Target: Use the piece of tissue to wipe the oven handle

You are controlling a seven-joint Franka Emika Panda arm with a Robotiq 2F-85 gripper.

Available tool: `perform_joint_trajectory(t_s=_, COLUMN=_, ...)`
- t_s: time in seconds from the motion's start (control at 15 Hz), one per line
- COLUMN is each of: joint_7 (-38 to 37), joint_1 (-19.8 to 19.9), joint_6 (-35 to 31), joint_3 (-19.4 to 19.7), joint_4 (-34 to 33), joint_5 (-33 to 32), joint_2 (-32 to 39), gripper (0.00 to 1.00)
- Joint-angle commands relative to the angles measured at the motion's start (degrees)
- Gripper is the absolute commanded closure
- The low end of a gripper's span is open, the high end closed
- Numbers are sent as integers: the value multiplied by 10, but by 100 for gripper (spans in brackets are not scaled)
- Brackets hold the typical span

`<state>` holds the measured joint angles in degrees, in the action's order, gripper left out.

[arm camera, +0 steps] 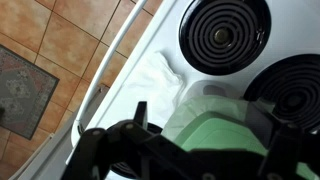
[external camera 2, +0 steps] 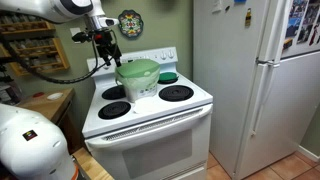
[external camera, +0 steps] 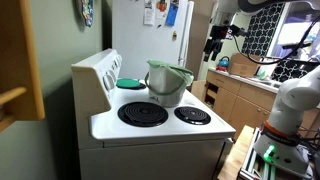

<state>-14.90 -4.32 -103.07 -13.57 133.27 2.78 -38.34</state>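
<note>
Fingers (external camera 2: 104,48): wide, empty, high over stove (external camera 2: 150,108).
Risk: we could knock bucket (external camera 2: 138,77) reaching tissue (arm camera: 165,75) beside it.

Both exterior views face stove (external camera: 105,125) (external camera 2: 150,150) from different sides, mid-range; wrist view close above burners (arm camera: 225,30).

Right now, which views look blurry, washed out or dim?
Wrist view: the jaws are a dark blur across the bottom, the burner sharp. In an exterior view the fridge looks washed out; in an exterior view the shelves sit dim.
</note>
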Motion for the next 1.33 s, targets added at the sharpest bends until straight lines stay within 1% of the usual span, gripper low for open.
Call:
perform_joint_trajectory(t_s=0.0, joint_7=-3, joint_1=-5, joint_6=1, joint_3=4, joint_4=-1, joint_5=-3, joint_2=1, gripper=0)
perform_joint_trajectory(t_s=0.2, joint_7=-3, joint_1=-5, joint_6=1, joint_3=4, joint_4=-1, joint_5=-3, joint_2=1, gripper=0)
perform_joint_trajectory(t_s=0.27, joint_7=9, joint_1=-6, joint_6=6, joint_3=10, joint_4=4, joint_5=-3, joint_2=6, gripper=0)
perform_joint_trajectory(t_s=0.33, joint_7=38, joint_1=-13, joint_6=17, joint_3=24, joint_4=13, joint_5=4, joint_2=11, gripper=0)
perform_joint_trajectory(t_s=0.4, joint_7=57, joint_1=-14, joint_6=9, joint_3=31, joint_4=24, joint_5=0, joint_2=9, gripper=0)
perform_joint_trajectory(t_s=0.53, joint_7=125, joint_1=-24, joint_6=-7, joint_3=57, joint_4=50, joint_5=0, joint_2=5, gripper=0)
perform_joint_trajectory(t_s=0.67, joint_7=205, joint_1=-35, joint_6=-42, joint_3=84, joint_4=83, joint_5=1, joint_2=-7, gripper=0)
perform_joint_trajectory(t_s=0.8, joint_7=262, joint_1=-44, joint_6=-101, joint_3=107, joint_4=117, joint_5=10, joint_2=-17, gripper=0)
perform_joint_trajectory(t_s=0.87, joint_7=286, joint_1=-46, joint_6=-141, joint_3=112, joint_4=139, joint_5=2, joint_2=-23, gripper=0)
perform_joint_trajectory(t_s=1.0, joint_7=358, joint_1=-61, joint_6=-186, joint_3=138, joint_4=175, joint_5=4, joint_2=-28, gripper=0)
perform_joint_trajectory(t_s=1.13, joint_7=429, joint_1=-74, joint_6=-213, joint_3=162, joint_4=203, joint_5=-1, joint_2=-26, gripper=0)
perform_joint_trajectory(t_s=1.2, joint_7=443, joint_1=-72, joint_6=-220, joint_3=165, joint_4=210, joint_5=-10, joint_2=-20, gripper=0)
perform_joint_trajectory(t_s=1.27, joint_7=400, joint_1=-63, joint_6=-196, joint_3=151, joint_4=176, joint_5=-6, joint_2=-4, gripper=0)
